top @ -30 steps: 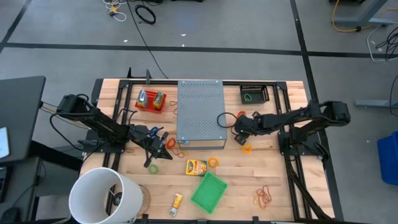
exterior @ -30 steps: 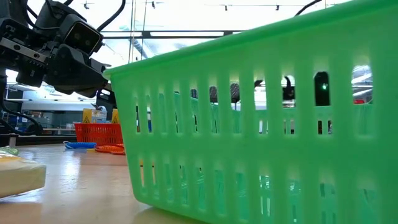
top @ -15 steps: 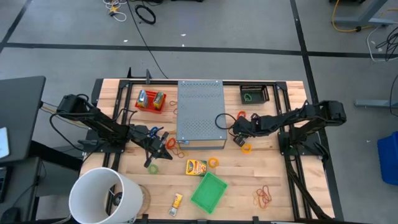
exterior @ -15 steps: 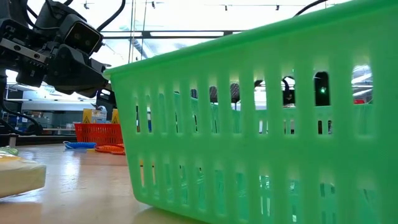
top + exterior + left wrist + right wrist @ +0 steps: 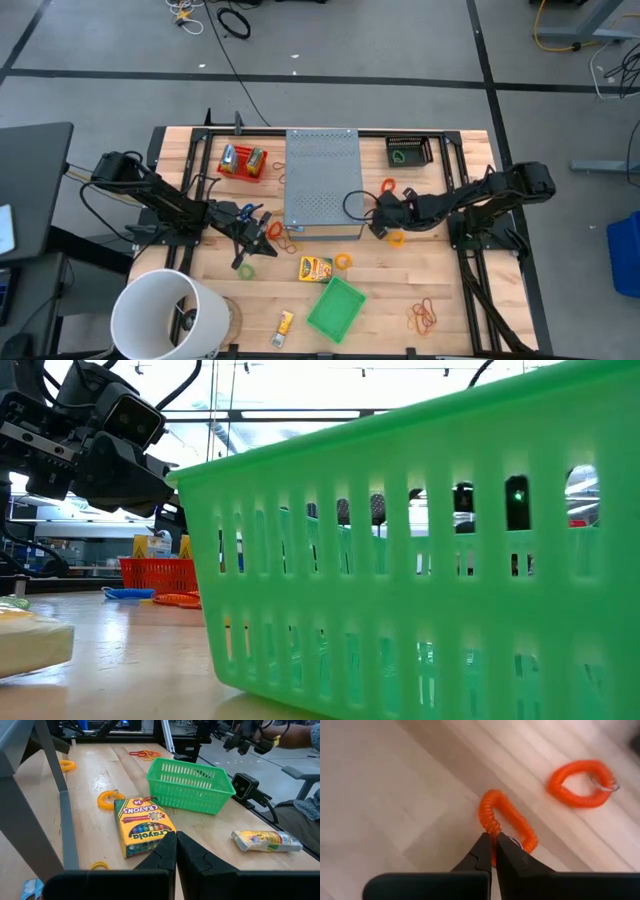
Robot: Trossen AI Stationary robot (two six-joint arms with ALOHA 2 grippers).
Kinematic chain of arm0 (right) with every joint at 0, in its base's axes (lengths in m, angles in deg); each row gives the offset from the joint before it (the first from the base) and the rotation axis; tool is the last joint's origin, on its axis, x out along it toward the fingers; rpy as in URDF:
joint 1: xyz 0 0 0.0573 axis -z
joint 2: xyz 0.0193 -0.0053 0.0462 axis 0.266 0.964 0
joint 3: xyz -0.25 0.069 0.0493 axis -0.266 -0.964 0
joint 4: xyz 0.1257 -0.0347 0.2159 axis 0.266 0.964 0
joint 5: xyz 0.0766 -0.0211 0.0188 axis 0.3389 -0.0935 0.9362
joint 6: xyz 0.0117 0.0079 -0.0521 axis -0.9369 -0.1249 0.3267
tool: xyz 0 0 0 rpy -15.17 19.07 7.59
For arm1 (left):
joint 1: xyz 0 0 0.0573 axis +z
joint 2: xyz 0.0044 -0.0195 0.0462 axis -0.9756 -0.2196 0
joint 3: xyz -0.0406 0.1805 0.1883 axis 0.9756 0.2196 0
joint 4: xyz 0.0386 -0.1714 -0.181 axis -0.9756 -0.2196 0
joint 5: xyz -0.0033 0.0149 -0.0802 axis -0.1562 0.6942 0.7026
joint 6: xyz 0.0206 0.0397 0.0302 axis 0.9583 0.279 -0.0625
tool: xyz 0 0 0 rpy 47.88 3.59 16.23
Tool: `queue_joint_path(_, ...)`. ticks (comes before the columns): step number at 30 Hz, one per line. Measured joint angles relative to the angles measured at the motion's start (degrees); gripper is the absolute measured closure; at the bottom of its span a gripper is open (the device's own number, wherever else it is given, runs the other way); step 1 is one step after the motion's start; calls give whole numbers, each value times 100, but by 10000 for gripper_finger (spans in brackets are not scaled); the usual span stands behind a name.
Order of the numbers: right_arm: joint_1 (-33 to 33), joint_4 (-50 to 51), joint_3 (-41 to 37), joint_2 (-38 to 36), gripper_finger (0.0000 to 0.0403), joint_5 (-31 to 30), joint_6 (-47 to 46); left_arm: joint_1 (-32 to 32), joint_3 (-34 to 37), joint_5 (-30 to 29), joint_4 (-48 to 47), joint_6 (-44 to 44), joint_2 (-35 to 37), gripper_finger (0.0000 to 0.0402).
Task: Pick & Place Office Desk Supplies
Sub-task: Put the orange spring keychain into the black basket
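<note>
With the right gripper (image 5: 493, 845), pinches the near end of an orange coiled plastic loop (image 5: 509, 817), fingers closed tight onto the coil. Sits low over the wooden table (image 5: 455, 285), just off the 4 o'clock corner of the large grey perforated metal box (image 5: 322, 180). Reaches there from the 3 o'clock edge, forearm stretched long and nearly flat toward 9 o'clock, gripper (image 5: 381, 222) tipped down at the wood.

Lies flat, that held loop: a narrow oval, long axis running slantwise away from the fingertips. Near it, apart, a second orange coiled loop with a metal ring (image 5: 580, 782), also flat.

At 5 o'clock from the gripper, just beside it, a yellow-orange coiled loop (image 5: 397, 238). Farther out toward 5 o'clock, a tangle of thin orange rubber bands (image 5: 425, 317). At 12 to 1 o'clock, a small black mesh tray (image 5: 408, 150).

With the left gripper (image 5: 176, 847), holds nothing, fingers pressed together. Waits off the box's 8 o'clock side, aimed at a yellow crayon box (image 5: 144, 825) lying face up. Beyond that, a green slotted plastic basket (image 5: 190, 782) and a yellow printed packet (image 5: 267, 840), flat on the wood.
</note>
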Motion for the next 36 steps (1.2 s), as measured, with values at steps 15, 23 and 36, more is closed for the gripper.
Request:
queue_joint_path(15,-122,1311,888,-11,398,-2356,-926,0,0,0,-15,4,-1,393)
queue_joint_path(23,546,1369,895,-13,398,-3196,-1018,-2,0,2,-15,4,-2,393)
queue_joint_path(36,2024,1042,895,-17,398,-3421,-393,-2,0,10,-17,4,-2,393)
